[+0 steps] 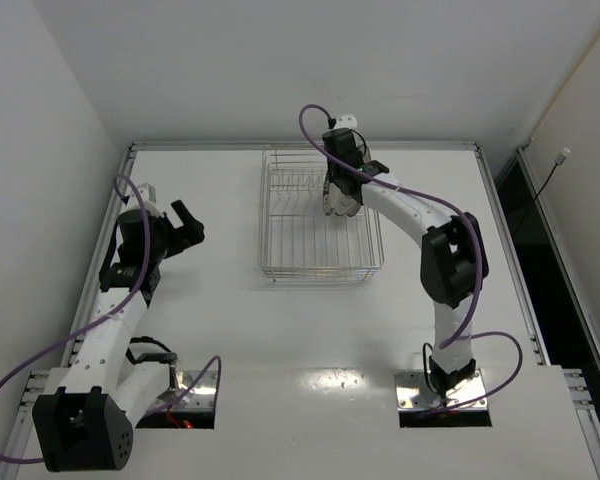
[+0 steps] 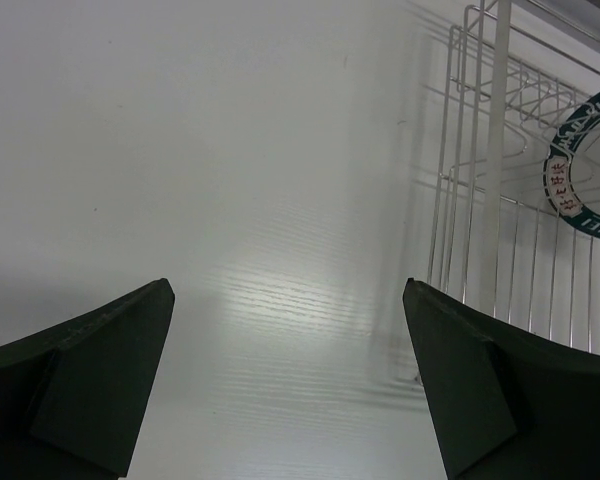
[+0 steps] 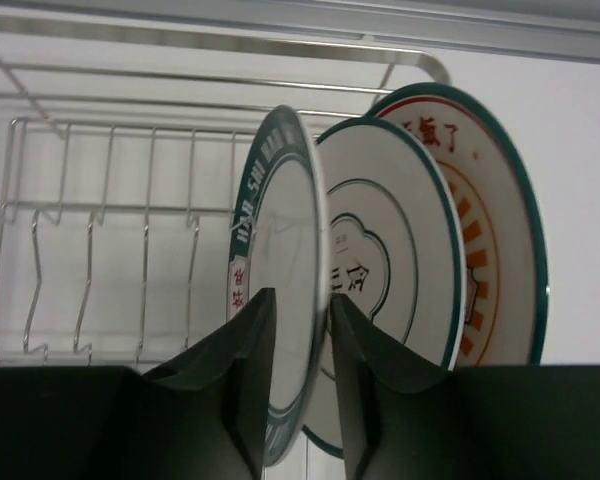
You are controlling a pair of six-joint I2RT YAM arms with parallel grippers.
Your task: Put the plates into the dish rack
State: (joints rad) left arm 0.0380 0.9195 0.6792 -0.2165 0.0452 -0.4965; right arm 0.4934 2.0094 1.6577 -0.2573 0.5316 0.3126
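Note:
The silver wire dish rack (image 1: 320, 245) stands at the table's middle back. In the right wrist view three plates stand upright in the rack (image 3: 100, 210). They are the blue-green patterned-rim plate (image 3: 280, 200), the thin-ring plate with a centre motif (image 3: 390, 240) and the orange-marked plate (image 3: 490, 240) behind it. My right gripper (image 3: 300, 300) is shut on the patterned plate's rim, one finger on each face. It reaches into the rack's far right part (image 1: 340, 200). My left gripper (image 1: 188, 228) is open and empty above the bare table, left of the rack.
The left wrist view shows the rack's near wire wall (image 2: 480, 200) at the right and part of the patterned plate (image 2: 580, 150) through it. Raised table edges run along the back and sides. A dark gap (image 1: 515, 200) lies past the right edge.

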